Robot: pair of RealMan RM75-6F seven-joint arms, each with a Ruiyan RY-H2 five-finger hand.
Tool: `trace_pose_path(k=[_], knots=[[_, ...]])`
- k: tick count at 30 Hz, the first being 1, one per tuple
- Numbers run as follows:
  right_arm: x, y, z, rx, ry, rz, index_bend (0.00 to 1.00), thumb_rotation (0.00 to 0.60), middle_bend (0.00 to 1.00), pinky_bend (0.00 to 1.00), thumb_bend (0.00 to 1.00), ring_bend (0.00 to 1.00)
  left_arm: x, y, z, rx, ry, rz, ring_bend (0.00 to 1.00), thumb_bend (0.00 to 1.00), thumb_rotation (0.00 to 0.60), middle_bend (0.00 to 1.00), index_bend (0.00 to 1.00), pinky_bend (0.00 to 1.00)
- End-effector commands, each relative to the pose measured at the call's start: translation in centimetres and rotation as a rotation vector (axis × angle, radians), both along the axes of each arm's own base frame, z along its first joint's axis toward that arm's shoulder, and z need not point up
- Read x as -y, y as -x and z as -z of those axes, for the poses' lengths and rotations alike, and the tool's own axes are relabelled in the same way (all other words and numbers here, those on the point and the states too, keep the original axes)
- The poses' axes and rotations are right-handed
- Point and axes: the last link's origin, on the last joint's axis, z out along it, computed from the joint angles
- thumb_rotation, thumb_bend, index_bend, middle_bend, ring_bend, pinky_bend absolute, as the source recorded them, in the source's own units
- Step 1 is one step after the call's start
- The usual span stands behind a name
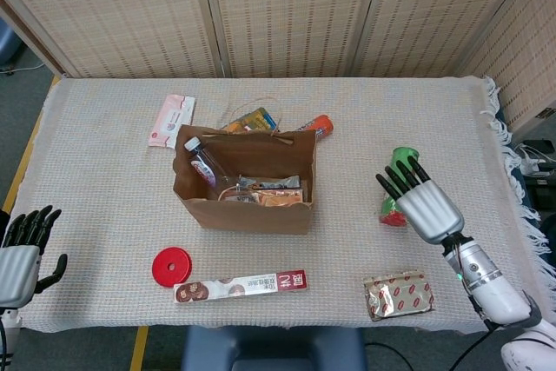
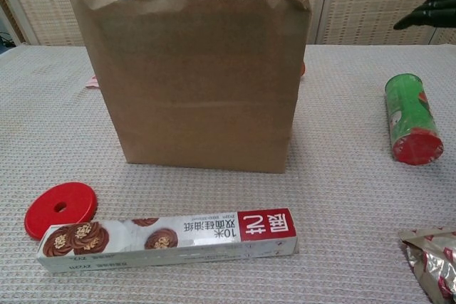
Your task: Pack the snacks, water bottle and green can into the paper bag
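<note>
The brown paper bag [image 1: 248, 208] [image 2: 192, 76] stands open at the table's middle. A water bottle [image 1: 201, 161] leans in its left side, beside some snack packs [image 1: 265, 191]. The green can [image 1: 400, 168] [image 2: 406, 117] lies on its side to the right, red end toward me. My right hand [image 1: 423, 203] hovers over the can's near end with fingers spread and nothing in it; only its dark fingertips [image 2: 431, 12] show in the chest view. My left hand [image 1: 22, 254] is open at the near left table edge, holding nothing.
A long box of baking paper and a red disc [image 1: 171, 267] [image 2: 60, 208] lie in front of the bag. A foil snack pack [image 1: 398, 294] [image 2: 431, 261] sits near right. A pink packet [image 1: 171, 120], a yellow snack [image 1: 252, 119] and an orange item [image 1: 319, 124] lie behind the bag.
</note>
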Motion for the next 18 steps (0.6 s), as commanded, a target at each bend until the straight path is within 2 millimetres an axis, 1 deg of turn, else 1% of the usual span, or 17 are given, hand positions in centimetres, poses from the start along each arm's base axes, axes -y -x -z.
trace_pose_path(k=[1, 7, 11, 15, 18], knots=[[0.3, 1.9, 0.5, -0.090, -0.043, 0.045, 0.00, 0.600, 0.02, 0.00, 0.00, 0.00, 0.0, 0.0, 0.0, 0.000, 0.000, -0.001, 0.00, 0.45, 0.600, 0.00, 0.05, 0.00], [0.0, 3.9, 0.5, -0.196, -0.047, 0.053, 0.00, 0.600, 0.01, 0.00, 0.00, 0.00, 0.0, 0.0, 0.0, 0.003, 0.000, -0.001, 0.00, 0.45, 0.600, 0.00, 0.05, 0.00], [-0.1, 5.2, 1.1, -0.243, -0.059, 0.078, 0.00, 0.600, 0.00, 0.00, 0.00, 0.00, 0.0, 0.0, 0.0, 0.002, 0.001, 0.001, 0.00, 0.45, 0.600, 0.00, 0.05, 0.00], [0.5, 5.4, 2.0, -0.281, -0.063, 0.067, 0.00, 0.600, 0.00, 0.00, 0.00, 0.00, -0.1, -0.1, 0.0, 0.000, 0.001, 0.003, 0.00, 0.45, 0.600, 0.00, 0.05, 0.00], [0.7, 5.4, 2.3, -0.297, -0.060, 0.056, 0.00, 0.600, 0.00, 0.00, 0.00, 0.00, -0.1, -0.1, 0.0, -0.001, 0.000, 0.002, 0.00, 0.45, 0.600, 0.00, 0.05, 0.00]])
